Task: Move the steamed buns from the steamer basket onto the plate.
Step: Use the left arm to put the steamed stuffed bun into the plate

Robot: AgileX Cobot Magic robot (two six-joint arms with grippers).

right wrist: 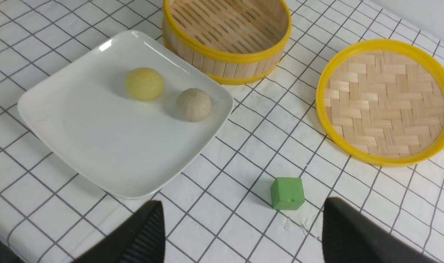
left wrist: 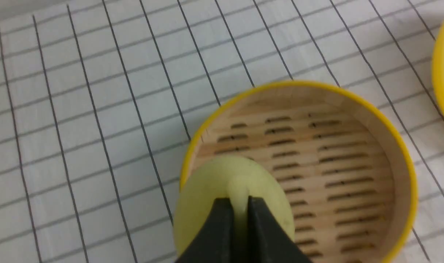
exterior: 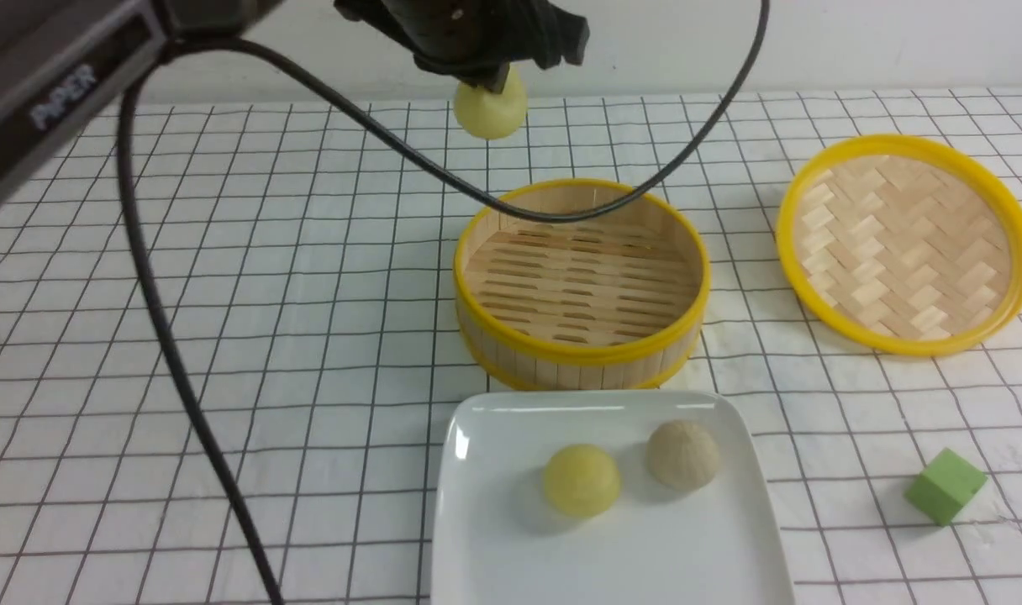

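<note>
— How many steamed buns (exterior: 581,480) do we see?
— We count three: two pale yellow, one greyish beige.
— And what else do we have?
— We make it one steamer basket (exterior: 578,365), one plate (exterior: 494,546), one woven lid (exterior: 902,252) and one green cube (exterior: 944,486).

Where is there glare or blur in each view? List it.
Front view: glare streaks on the far rim of the glossy white square plate. Left wrist view: the left claw and its pinched pale yellow dome-shaped bun look soft, too close. Right wrist view: sharp.
</note>
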